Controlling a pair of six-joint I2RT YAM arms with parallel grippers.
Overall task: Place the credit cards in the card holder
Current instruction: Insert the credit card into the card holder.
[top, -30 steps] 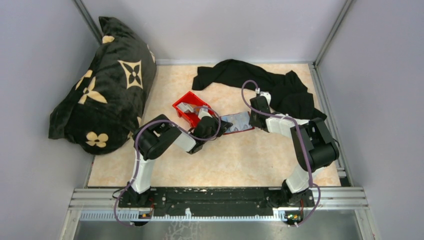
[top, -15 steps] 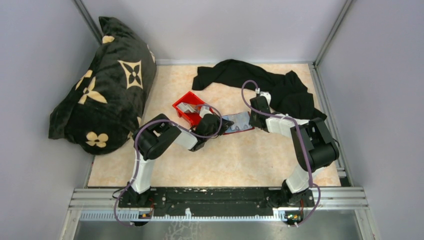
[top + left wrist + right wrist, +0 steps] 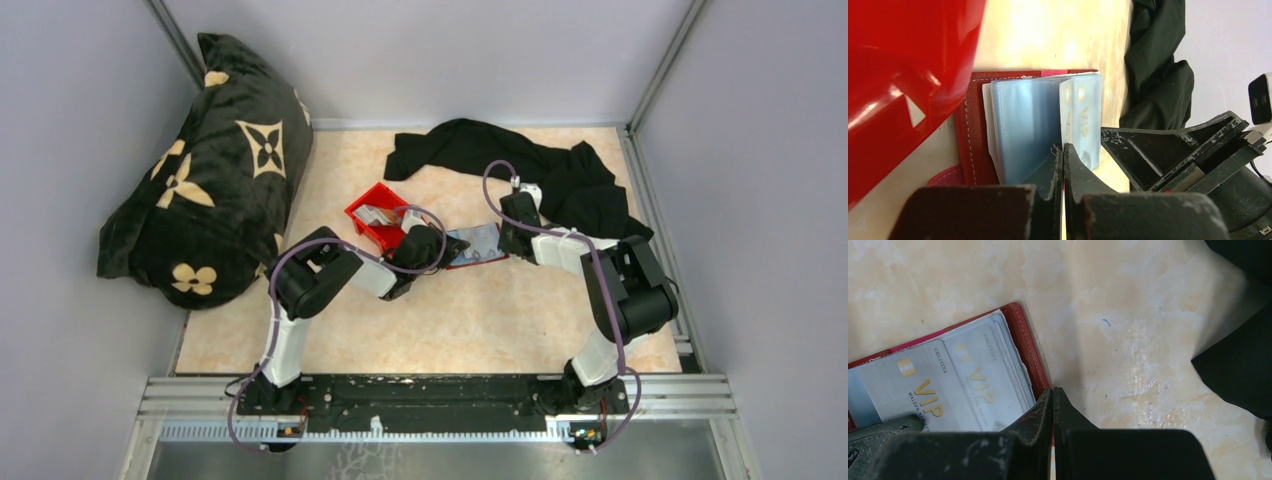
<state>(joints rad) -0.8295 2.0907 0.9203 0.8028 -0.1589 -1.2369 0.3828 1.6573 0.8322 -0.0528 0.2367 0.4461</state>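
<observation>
From above, the card holder [image 3: 478,246] lies open on the marbled worktop [image 3: 470,320], just beside a red bin [image 3: 378,213]. The left pincer [image 3: 447,247] and right pincer [image 3: 508,240] are both down at it, one at each end. A black cloth [image 3: 520,160] sprawls along the far edge, a dark patterned cushion [image 3: 200,170] slumps in the left corner, and pale walls close the space in.

From the left wrist, that pincer is closed tight, its tips meeting at the near edge of one of the credit cards [image 3: 1082,117] over a clear sleeve. Whether it nips the card I cannot tell. The card looks only partly seated, so nudge it flat along the pocket's line.

From the right wrist, that pincer is also closed, pinching the cover's edge, its tips at the holder's corner. It should pin the cover firmly so nothing slides.
</observation>
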